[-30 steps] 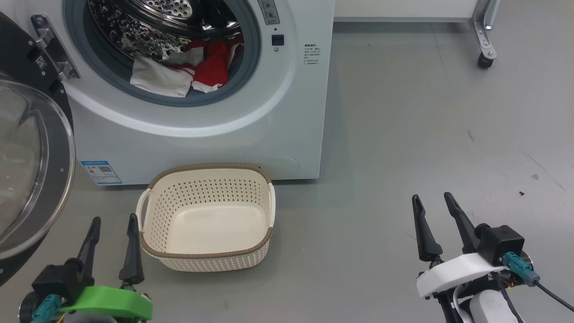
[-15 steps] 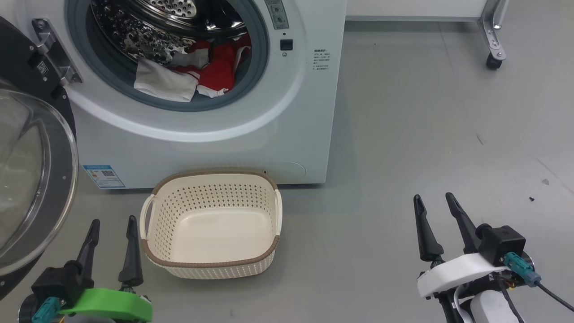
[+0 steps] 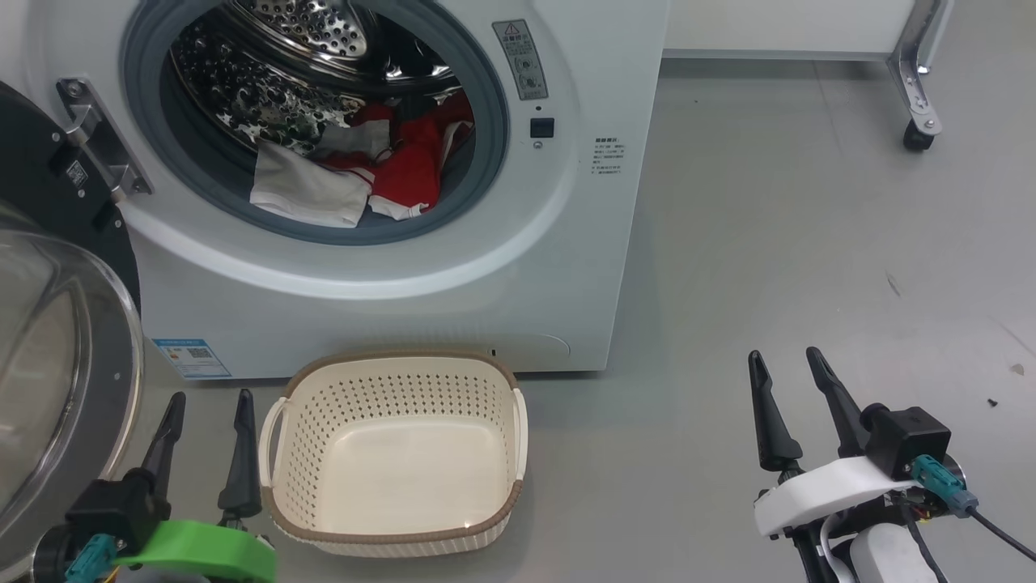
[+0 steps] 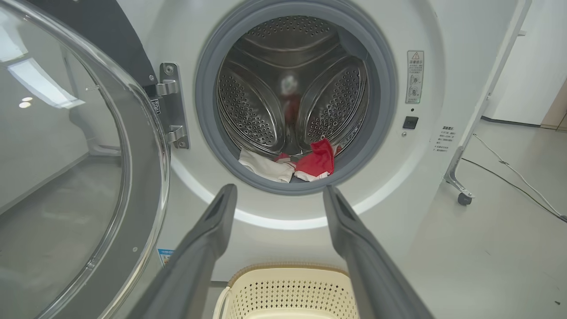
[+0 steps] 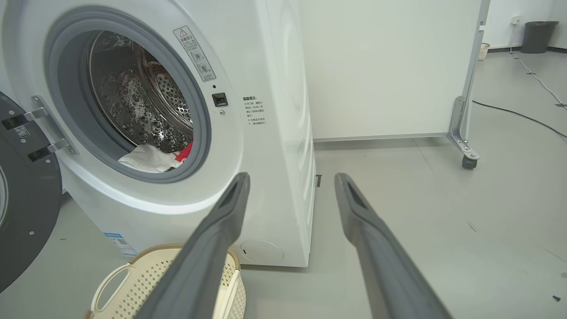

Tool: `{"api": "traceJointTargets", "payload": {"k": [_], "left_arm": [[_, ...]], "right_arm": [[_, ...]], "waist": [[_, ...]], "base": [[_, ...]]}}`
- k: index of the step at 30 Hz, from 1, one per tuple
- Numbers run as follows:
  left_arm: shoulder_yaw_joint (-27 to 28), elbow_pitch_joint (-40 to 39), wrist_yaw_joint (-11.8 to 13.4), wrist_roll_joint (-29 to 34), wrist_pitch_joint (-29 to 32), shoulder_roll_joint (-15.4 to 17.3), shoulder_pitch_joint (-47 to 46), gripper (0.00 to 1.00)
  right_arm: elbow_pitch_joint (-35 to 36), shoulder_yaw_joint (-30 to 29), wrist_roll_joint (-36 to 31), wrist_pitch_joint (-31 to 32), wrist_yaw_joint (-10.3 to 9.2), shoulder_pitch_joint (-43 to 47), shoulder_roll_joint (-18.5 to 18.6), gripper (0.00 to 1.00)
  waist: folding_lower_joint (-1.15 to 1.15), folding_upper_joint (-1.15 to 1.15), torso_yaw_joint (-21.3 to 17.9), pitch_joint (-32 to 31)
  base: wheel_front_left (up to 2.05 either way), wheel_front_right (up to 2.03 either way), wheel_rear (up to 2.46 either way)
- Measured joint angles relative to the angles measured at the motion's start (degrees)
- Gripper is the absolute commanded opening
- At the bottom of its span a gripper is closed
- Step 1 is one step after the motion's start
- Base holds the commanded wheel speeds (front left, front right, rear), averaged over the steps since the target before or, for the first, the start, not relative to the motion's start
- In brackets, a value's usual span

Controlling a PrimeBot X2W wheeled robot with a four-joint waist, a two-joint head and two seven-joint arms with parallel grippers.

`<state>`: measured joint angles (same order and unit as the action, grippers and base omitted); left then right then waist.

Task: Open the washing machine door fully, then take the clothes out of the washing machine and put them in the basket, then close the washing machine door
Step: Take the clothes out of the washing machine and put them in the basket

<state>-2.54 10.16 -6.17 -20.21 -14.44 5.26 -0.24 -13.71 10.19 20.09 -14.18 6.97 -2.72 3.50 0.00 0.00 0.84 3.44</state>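
Washing machine door (image 3: 36,174) is swung open beside the washing machine (image 3: 453,267), red-and-white clothes (image 3: 405,170) piled in its drum (image 3: 267,89), basket (image 3: 405,357) right in front of it, left gripper (image 3: 210,397) and right gripper (image 3: 783,354) both spread wide, holding nothing.

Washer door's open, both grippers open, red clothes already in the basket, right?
No. The head view shows the basket empty; the clothes lie in the washing machine drum. The washing machine door is open, as are the left gripper and right gripper.
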Motion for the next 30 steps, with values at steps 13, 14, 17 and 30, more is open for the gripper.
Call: {"api": "traceJointTargets", "payload": {"k": [13,14,17,30], "left_arm": [[-1.5,0.5,-0.2,-0.5,0.0,-0.2,0.1,1.0],[-1.5,0.5,-0.2,-0.5,0.0,-0.2,0.1,1.0],[-1.6,0.5,-0.2,-0.5,0.0,-0.2,0.2,1.0],[-2.0,0.6,-0.3,-0.5,0.0,-0.2,0.2,1.0]], "right_arm": [[-0.1,-0.1,0.0,0.0,0.01,0.0,-0.1,1.0],[-0.1,-0.1,0.0,0.0,0.01,0.0,-0.1,1.0],[-0.1,-0.2,0.0,0.0,0.01,0.0,-0.1,1.0],[-0.2,-0.3,0.0,0.0,0.01,0.0,-0.2,1.0]], "waist": [[0.0,0.0,-0.1,-0.2],[0.0,0.0,-0.1,-0.2],[0.0,0.0,-0.1,-0.2],[0.0,0.0,-0.1,-0.2]], "base": [[1.13,-1.12,-0.01],[0.87,-0.87,0.0],[0.79,-0.79,0.0],[0.46,-0.46,0.0]]}}
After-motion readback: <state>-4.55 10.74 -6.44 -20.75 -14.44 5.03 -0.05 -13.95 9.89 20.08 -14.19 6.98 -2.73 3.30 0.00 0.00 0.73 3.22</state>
